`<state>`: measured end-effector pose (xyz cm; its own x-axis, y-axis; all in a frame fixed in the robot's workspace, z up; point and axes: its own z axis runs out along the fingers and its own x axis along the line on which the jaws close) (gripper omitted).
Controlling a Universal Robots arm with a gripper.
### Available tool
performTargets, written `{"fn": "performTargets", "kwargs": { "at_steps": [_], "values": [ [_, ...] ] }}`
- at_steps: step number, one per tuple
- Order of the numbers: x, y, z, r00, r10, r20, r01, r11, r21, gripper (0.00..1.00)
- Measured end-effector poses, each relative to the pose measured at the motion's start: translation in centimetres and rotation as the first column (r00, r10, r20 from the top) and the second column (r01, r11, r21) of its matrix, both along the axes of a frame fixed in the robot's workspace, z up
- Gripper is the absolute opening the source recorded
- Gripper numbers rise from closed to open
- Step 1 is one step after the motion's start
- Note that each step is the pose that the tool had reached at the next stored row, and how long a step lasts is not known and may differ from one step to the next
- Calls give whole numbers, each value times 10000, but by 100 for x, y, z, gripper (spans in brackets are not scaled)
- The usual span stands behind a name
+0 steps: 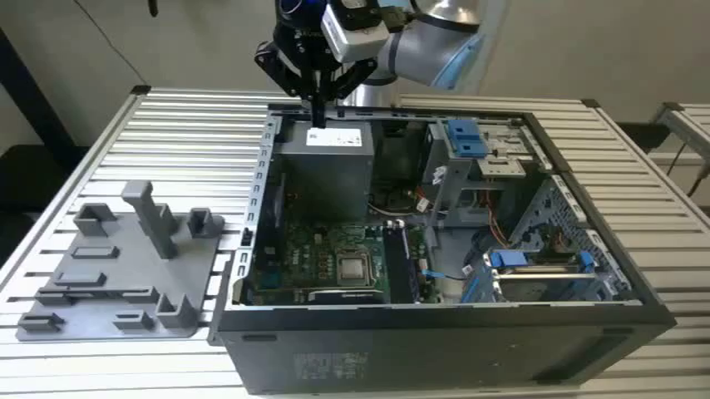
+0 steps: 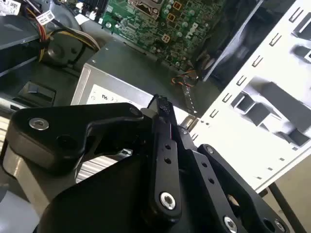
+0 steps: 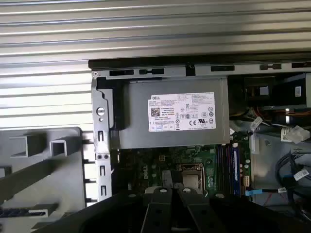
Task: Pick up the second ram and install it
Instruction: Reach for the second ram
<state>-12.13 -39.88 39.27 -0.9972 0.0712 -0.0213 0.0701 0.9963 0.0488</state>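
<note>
My gripper (image 1: 318, 116) hangs above the back of the open computer case (image 1: 444, 332), over the grey power supply (image 1: 324, 166). In the second wrist view its black fingers (image 2: 163, 126) are pressed together, and I see nothing between them. Long dark strips stand in the memory slots (image 1: 405, 262) beside the square silver processor (image 1: 352, 268); these slots (image 3: 227, 162) also appear in the first wrist view. I cannot tell whether one of the strips is the second ram. A thin dark strip (image 3: 24, 212) lies on the grey tray, and what it is stays unclear.
The grey moulded tray (image 1: 111, 283) with upright posts stands on the slatted table (image 1: 166, 116), at the exterior view's left of the case. Blue drive brackets (image 1: 466, 137) and loose cables (image 1: 500, 224) fill the case's other side.
</note>
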Motion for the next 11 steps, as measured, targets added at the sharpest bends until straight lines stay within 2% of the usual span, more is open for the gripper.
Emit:
{"fn": "performTargets", "kwargs": {
  "at_steps": [11],
  "values": [
    [0, 0, -1, 9996, 0, 271, 0, 10000, 2, 11]
  ]
}}
